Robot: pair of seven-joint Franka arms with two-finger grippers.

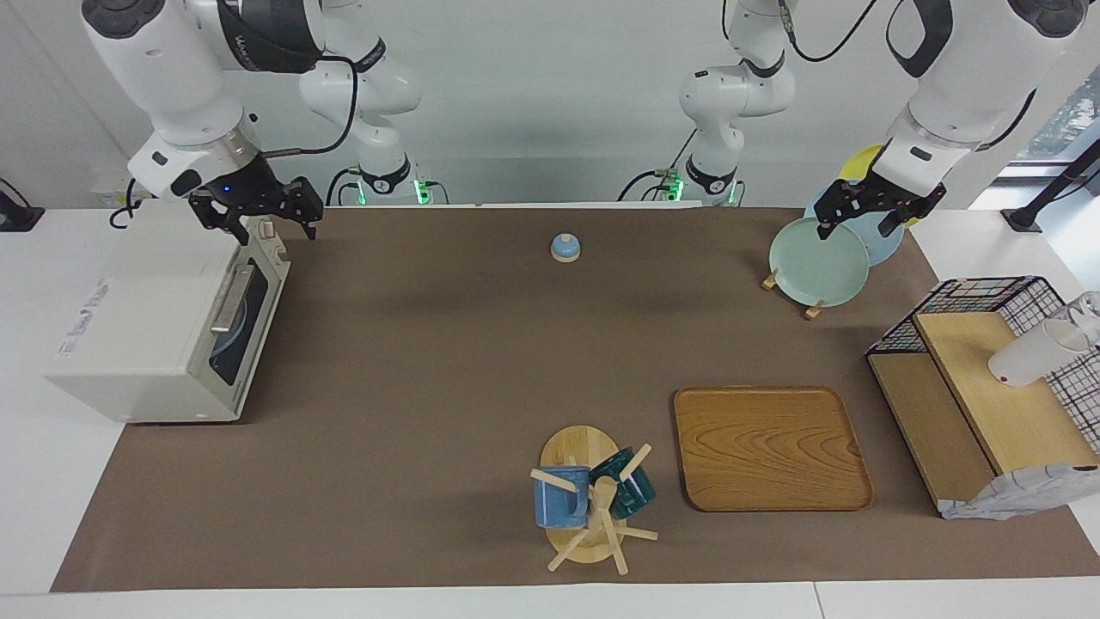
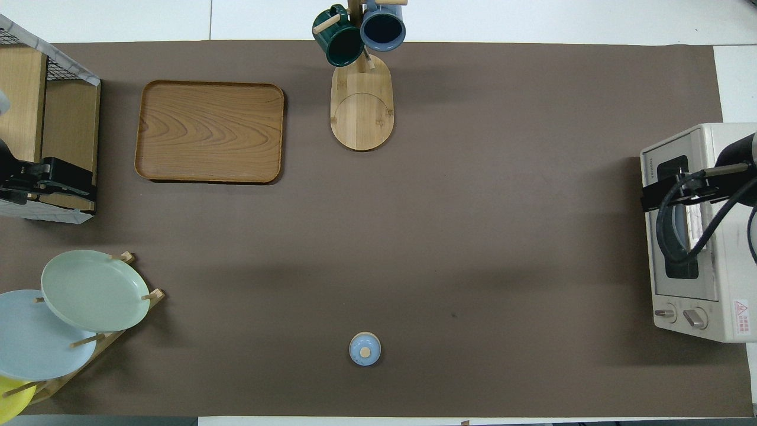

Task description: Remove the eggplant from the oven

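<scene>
Two Franka arms hang over the ends of a brown-covered table [image 1: 430,344], each with an empty gripper whose fingers stand apart. At the right arm's end the cream-white oven [image 1: 163,322] sits with its dark glass door closed, the silver bar handle across it and two knobs at the end nearer the robots. The right gripper [image 1: 258,219] hovers just above the oven's top front edge, over the door window, touching nothing that can be made out. No eggplant shows anywhere on the table; through the glass only a pale blue curved shape can be seen, and what it is cannot be told. At the left arm's end the left gripper [image 1: 868,215] is raised beside a wooden rack holding a pale green plate [image 1: 816,262], a light blue one and a yellow one. Under the gripper stands a black wire basket shelf [image 1: 988,378] with wooden boards and a white cup [image 1: 1035,352] lying on top. A wooden tray [image 1: 769,447] and a mug tree [image 1: 589,494] with a blue and a green mug lie farther from the robots, and a small blue lidded pot [image 1: 565,248] sits nearer to them.
</scene>
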